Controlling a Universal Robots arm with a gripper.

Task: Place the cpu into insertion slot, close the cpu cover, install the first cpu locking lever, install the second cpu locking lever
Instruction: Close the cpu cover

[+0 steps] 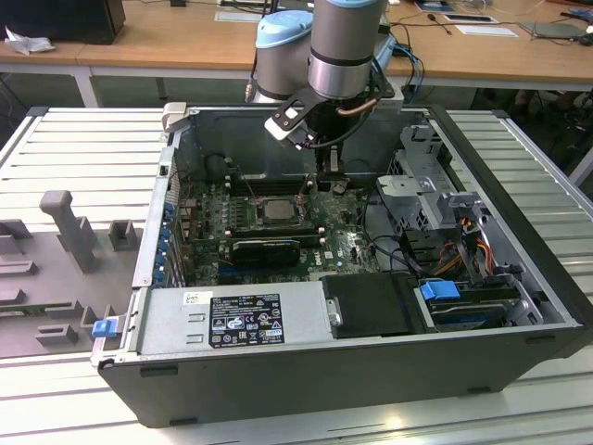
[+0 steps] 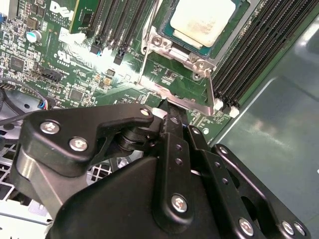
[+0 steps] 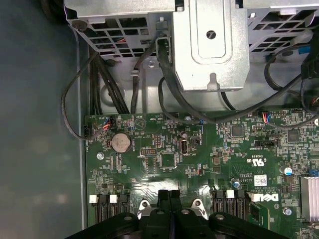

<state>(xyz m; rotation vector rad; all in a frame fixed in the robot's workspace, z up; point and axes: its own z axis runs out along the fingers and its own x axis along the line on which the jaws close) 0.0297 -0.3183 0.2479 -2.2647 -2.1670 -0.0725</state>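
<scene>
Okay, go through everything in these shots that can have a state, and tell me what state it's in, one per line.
cpu: seated in the insertion slot, metal top uncovered.
cpu cover: swung open, off the cpu.
gripper: jaws shut, tips at the edge of the cpu cover.
computer case: side open, interior exposed.

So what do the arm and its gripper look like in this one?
The arm is a silver-grey tube with pale blue joint caps and a black cable looped at the wrist. The gripper is matte black, built of flat linkage plates fastened with silver screws.
</scene>
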